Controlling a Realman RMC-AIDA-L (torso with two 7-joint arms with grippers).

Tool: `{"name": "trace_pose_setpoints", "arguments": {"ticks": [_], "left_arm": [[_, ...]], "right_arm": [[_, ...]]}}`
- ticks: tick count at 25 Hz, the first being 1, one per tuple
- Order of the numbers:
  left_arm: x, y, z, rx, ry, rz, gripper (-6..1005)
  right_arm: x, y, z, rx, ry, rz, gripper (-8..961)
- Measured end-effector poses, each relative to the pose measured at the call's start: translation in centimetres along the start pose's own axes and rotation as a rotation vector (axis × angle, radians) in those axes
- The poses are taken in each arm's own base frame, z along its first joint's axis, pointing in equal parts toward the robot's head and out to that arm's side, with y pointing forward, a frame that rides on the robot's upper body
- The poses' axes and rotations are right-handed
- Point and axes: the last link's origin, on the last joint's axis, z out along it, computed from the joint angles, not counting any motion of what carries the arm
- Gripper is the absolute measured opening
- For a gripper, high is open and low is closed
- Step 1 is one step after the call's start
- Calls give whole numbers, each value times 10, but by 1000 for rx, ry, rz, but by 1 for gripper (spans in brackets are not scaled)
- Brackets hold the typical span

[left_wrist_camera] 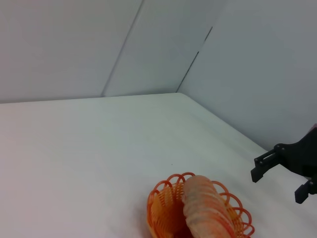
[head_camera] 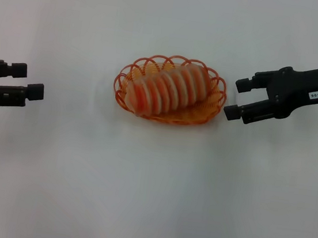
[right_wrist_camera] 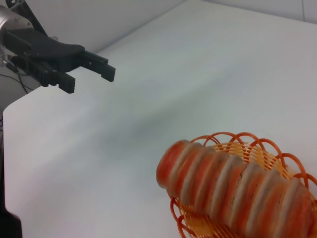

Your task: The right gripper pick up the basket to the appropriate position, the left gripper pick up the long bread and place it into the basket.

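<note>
Head view, bench [head_camera: 149, 199]: white, bare and smooth; I judge the wire basket would slide on it if nudged.
Basket [head_camera: 130, 76]: orange wire oval at the centre of the frame, resting flat on the bench. Looks light and springy to me; the looped rim gives my fingers a natural place to pinch, best at the end nearest my right side.
Long bread [head_camera: 168, 89]: lying inside the basket, tilted, its lower-left end riding over the rim. Likely a light, stiff toy with a ridged skin that should not slip; I would take it across the middle, along a groove.
Right gripper [head_camera: 237, 98]: middle right of the frame, just beside the basket's end, apart from it; my fingers are spread and hold nothing.
Left gripper [head_camera: 28, 80]: far left edge, well apart from the basket; fingers spread, nothing held.
Judgement: bread already sits in the basket.
</note>
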Motion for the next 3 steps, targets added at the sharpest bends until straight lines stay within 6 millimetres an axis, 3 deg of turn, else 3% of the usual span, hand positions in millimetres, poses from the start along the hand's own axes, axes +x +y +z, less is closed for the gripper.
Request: {"name": "trace_pose_setpoints", "arguments": {"ticks": [3], "left_arm": [[1, 1, 1, -5, 1, 1, 892]], "right_arm": [[-1, 0, 1, -3, 7, -5, 916]]}}
